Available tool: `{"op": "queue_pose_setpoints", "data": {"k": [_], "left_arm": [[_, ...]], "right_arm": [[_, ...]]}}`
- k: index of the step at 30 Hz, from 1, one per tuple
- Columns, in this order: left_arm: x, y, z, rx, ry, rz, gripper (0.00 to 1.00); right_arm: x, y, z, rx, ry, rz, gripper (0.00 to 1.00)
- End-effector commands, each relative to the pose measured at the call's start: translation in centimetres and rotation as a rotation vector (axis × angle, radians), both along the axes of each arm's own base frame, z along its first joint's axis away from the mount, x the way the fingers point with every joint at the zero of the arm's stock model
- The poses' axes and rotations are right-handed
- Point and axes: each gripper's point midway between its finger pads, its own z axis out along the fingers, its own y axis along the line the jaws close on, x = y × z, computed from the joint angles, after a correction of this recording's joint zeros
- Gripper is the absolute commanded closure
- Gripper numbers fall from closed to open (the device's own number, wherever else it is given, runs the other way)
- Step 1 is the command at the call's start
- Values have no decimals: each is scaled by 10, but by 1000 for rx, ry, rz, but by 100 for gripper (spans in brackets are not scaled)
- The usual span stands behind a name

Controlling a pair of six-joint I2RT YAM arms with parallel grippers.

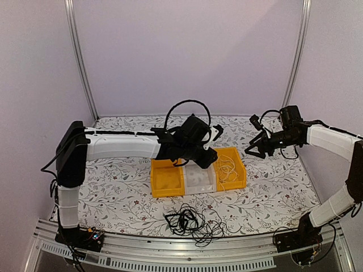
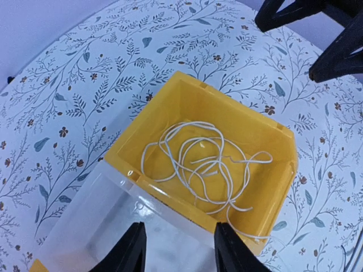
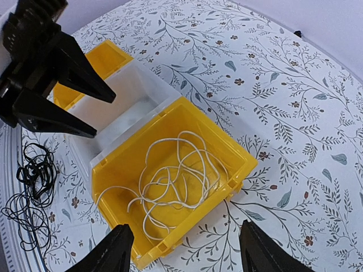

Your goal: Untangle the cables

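A cream-white cable (image 2: pixel 203 164) lies coiled loosely in the right yellow bin (image 1: pixel 236 170), and one end of it drapes over the bin's rim. A tangle of thin black cables (image 1: pixel 187 221) rests on the table near the front edge, and it also shows in the right wrist view as black cables (image 3: pixel 33 184). My left gripper (image 2: pixel 180 250) hovers open over the clear bin (image 2: pixel 91 221), right beside the yellow bin's wall, with nothing between its fingers. My right gripper (image 3: pixel 184 255) hangs open above the yellow bin's (image 3: pixel 238 156) far side, also empty.
Three bins stand in a row: a yellow one (image 1: pixel 166 180) on the left, the clear one (image 1: pixel 198 181) in the middle and the yellow one with the white cable on the right. The left arm (image 1: pixel 122 146) reaches across above them. Floral cloth (image 1: pixel 113 192) covers the table.
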Motion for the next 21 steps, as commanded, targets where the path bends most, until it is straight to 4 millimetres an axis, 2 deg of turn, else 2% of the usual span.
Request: {"op": "queue_pose_setpoints", "data": {"k": [1, 6, 9, 12, 13, 14, 16, 18, 21], "left_arm": [[-1, 30, 44, -59, -85, 32, 58], [-41, 49, 55, -131, -109, -103, 57], [-76, 56, 52, -137, -106, -232, 58], [-107, 66, 36, -91, -63, -309, 59], [-113, 71, 28, -65, -39, -317, 59], [-119, 76, 20, -39, -14, -324, 60], [-129, 85, 5, 9, 29, -329, 61], [-136, 93, -6, 38, 60, -321, 61], [-146, 99, -16, 38, 90, -311, 61]], "right_arm": [[-2, 4, -4, -3, 11, 27, 32], [1, 5, 2, -23, -30, 21, 32], [6, 3, 26, -27, -97, 7, 32], [15, -2, 65, -47, -213, -19, 31], [20, -5, 76, -61, -252, -37, 29], [24, -8, 91, -72, -300, -61, 23], [31, -13, 118, -55, -361, -105, 3], [22, -6, 138, 26, -362, -60, 1], [-7, 16, 134, 123, -269, 125, 1]]}}
